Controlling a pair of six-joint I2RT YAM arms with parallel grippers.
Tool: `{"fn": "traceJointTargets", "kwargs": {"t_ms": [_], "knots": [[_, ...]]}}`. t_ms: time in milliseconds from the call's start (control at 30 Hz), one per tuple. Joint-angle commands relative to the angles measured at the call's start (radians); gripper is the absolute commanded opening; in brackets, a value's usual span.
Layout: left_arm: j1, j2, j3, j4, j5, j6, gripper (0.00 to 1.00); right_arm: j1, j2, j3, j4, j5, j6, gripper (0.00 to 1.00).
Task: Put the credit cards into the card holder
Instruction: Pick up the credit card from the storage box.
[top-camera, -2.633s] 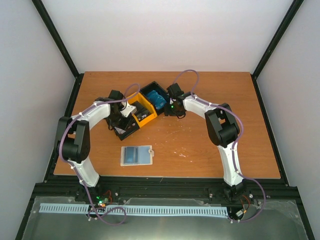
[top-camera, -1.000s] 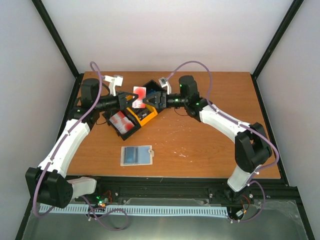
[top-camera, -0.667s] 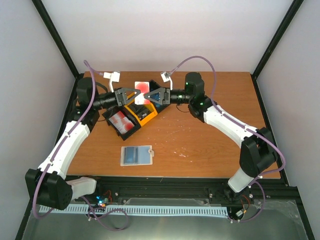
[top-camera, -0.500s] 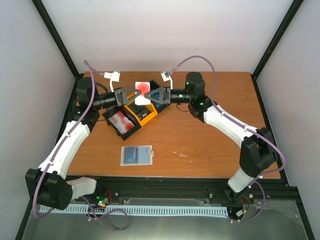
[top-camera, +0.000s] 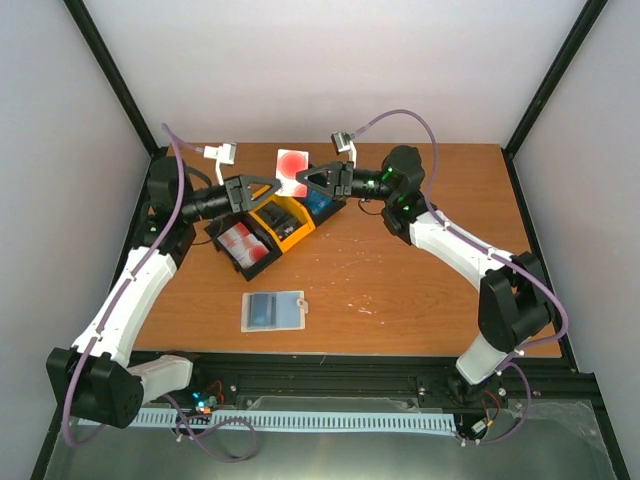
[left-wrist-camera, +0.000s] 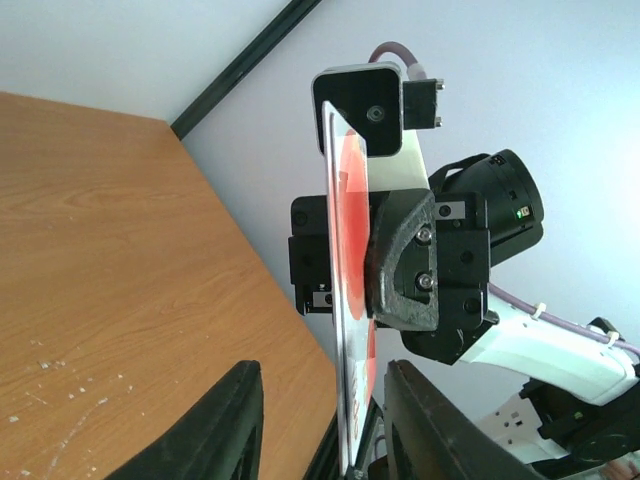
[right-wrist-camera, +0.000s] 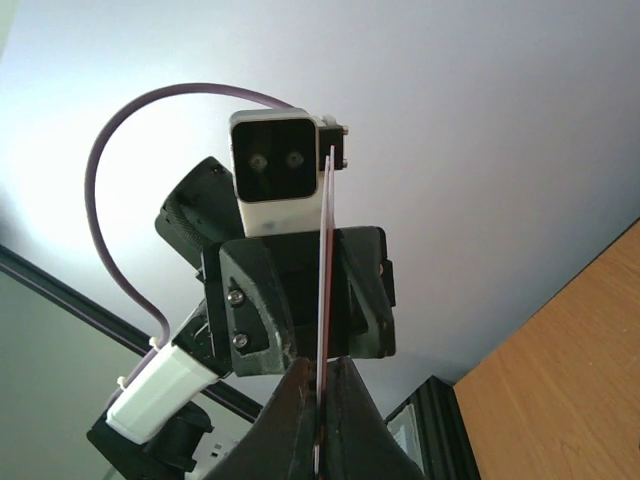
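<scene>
Surface: wooden table (top-camera: 420, 290), tray (top-camera: 262, 238) upper left.
Credit card (top-camera: 292, 163): red-white, in mid-air, upper centre.
Right gripper (right-wrist-camera: 318, 395): clamped on card edge.
Left gripper (left-wrist-camera: 325, 440): jaws apart around card, no grip.
Card holder (top-camera: 272, 311): lying open, lower centre-left.
Handling: likely light, stiff, slick; pinch flat faces near edge.

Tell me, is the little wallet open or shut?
Open: the card holder lies spread flat on the table, its pale blue inside facing up.

walls (top-camera: 330, 70): plain white | corner posts (top-camera: 110, 70): black | table (top-camera: 400, 290): brown wood (pale scuffs near middle)
</scene>
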Motion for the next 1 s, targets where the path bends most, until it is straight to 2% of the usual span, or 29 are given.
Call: {"fn": "traceJointTargets", "kwargs": {"t_ms": [0,133,233,367,500,800,967], "knots": [[0.006,-0.028,-0.003,0.024,0.016,-0.059,0.31,-0.009,0.005,-0.011,0.126,-0.043,0.084,0.03],[0.006,-0.030,-0.028,0.074,0.032,-0.106,0.17,-0.009,-0.004,-0.019,0.143,-0.053,0.095,0.03],[0.005,-0.022,-0.035,0.065,0.032,-0.099,0.12,-0.009,-0.009,-0.022,0.164,-0.065,0.112,0.03],[0.006,-0.022,-0.047,0.072,0.035,-0.100,0.12,-0.009,-0.005,-0.034,0.248,-0.080,0.172,0.03],[0.006,-0.028,-0.041,0.081,0.038,-0.106,0.16,-0.012,0.004,-0.045,0.334,-0.090,0.228,0.03],[0.007,-0.032,-0.088,0.168,0.083,-0.215,0.21,-0.011,-0.003,-0.036,0.306,-0.101,0.198,0.03],[0.007,-0.020,-0.099,0.216,0.113,-0.261,0.23,-0.011,0.002,-0.040,0.369,-0.127,0.230,0.03]]}}
